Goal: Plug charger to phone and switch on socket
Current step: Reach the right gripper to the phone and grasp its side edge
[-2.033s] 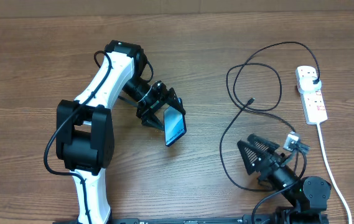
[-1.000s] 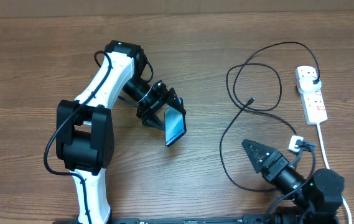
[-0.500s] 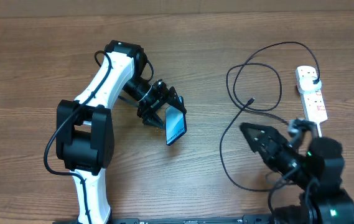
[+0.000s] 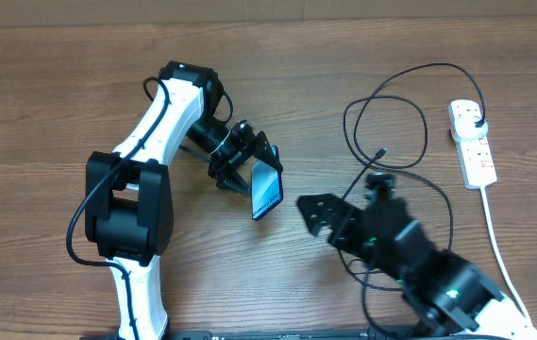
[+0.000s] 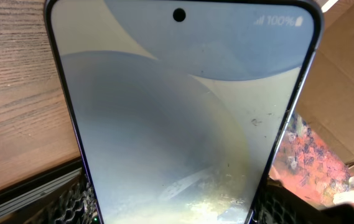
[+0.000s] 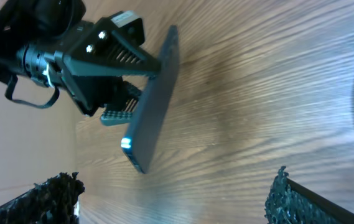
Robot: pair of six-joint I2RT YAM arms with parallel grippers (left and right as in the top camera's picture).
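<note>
Overhead, I see my left claw [image 4: 252, 174] pinching the phone [image 4: 265, 192]; my right claw [image 4: 314, 215], spread, sits just right of it.

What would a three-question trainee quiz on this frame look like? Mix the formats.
1. True or false: the connector of the charger is plugged into the phone.
2. Which gripper holds the phone?
3. The right gripper is: A open, B shut on the charger, C shut on the phone.
Key: 1 false, the connector lies loose on the table; 2 the left gripper; 3 A.
</note>
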